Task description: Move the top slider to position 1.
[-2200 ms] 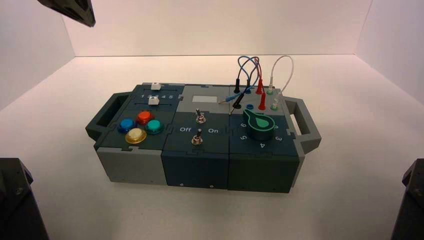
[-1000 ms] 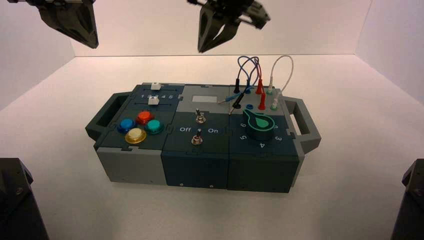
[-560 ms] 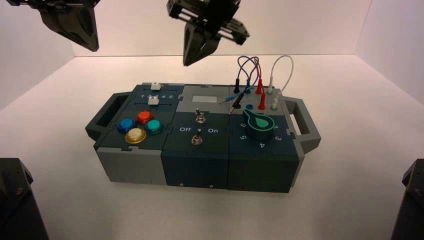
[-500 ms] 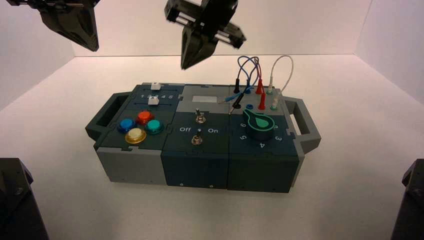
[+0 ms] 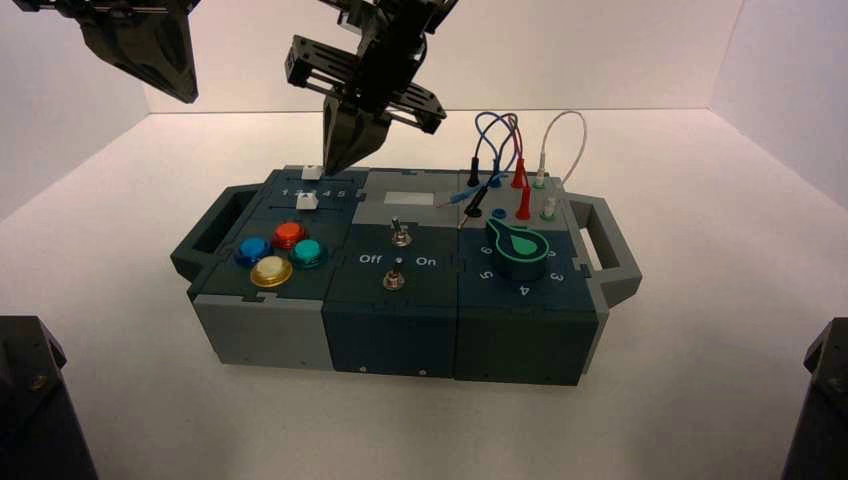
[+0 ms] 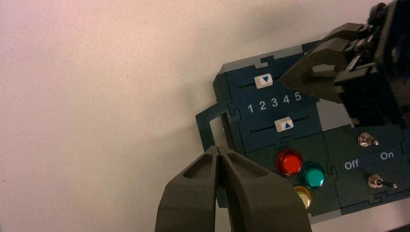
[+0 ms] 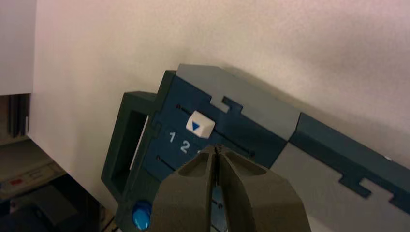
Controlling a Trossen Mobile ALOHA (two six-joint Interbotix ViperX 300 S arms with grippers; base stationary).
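The top slider's white knob [image 5: 312,172] sits at the box's back left; in the left wrist view [image 6: 263,80] it stands over the 2, and it also shows in the right wrist view [image 7: 200,125]. The lower slider's knob [image 6: 284,124] stands near 4. My right gripper [image 5: 335,168] is shut, its tip low over the box just right of the top slider knob, apart from it; its own view shows the shut tip [image 7: 217,148] beside the knob. My left gripper [image 5: 183,95] is shut and empty, held high over the box's left end [image 6: 220,151].
The dark box [image 5: 390,330] has handles at both ends [image 5: 208,232]. Coloured buttons [image 5: 289,235] sit at the front left, two toggle switches [image 5: 399,236] in the middle, a green knob [image 5: 520,248] and plugged wires [image 5: 500,140] at the right.
My right gripper has come in from above and moved down and left, from over the box's middle to just beside the top slider knob. The left gripper has come down a little.
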